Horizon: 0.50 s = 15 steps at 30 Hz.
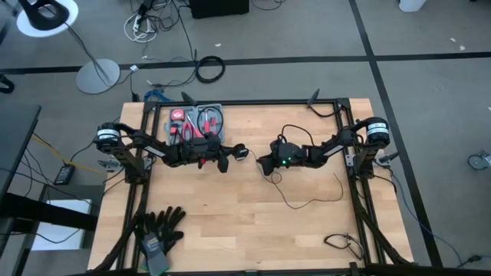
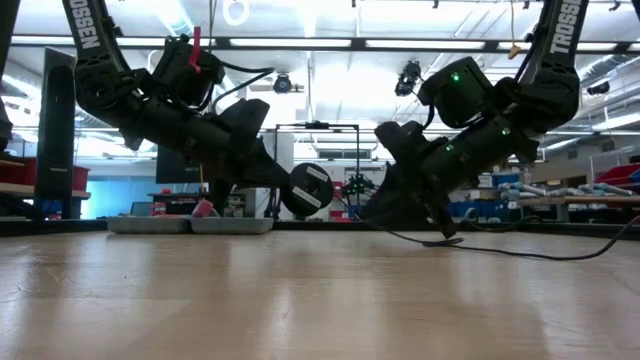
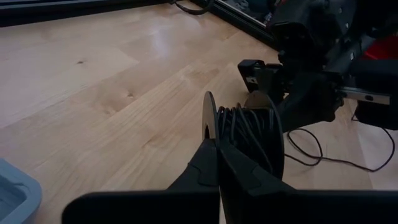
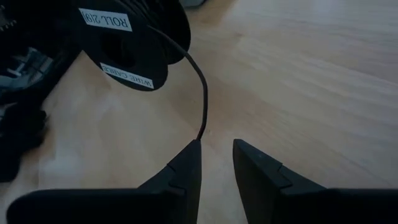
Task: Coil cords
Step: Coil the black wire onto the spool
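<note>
Left hand (image 1: pixel 232 156) is clamped shut on the spool's (image 3: pixel 245 140) flange, holding it off the bench (image 1: pixel 230 222) near mid-bench. Right hand (image 4: pixel 214 155), just beside it, has fingers slightly apart with the cord (image 4: pixel 200 93) running to one fingertip; whether it is pinched is unclear. Slack trails toward the right edge. Winding well likely means keeping the cord taut and square to the spool.
</note>
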### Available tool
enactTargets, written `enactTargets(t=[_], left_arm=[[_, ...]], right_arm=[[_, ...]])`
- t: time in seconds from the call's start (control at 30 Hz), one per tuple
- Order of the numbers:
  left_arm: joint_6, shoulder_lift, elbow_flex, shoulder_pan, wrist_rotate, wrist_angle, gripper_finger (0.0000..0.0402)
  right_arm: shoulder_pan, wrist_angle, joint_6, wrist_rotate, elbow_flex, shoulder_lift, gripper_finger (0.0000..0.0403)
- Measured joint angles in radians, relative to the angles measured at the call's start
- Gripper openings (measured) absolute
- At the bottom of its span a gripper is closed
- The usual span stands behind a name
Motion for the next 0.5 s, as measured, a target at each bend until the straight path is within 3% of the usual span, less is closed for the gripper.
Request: enactTargets(t=[0.5], left_arm=[[0.0, 0.0, 0.0, 0.0, 0.0, 0.002, 0.0]], right_arm=[[-0.027, 0.058, 0.026, -0.08, 0.0, 0.0, 0.0093]])
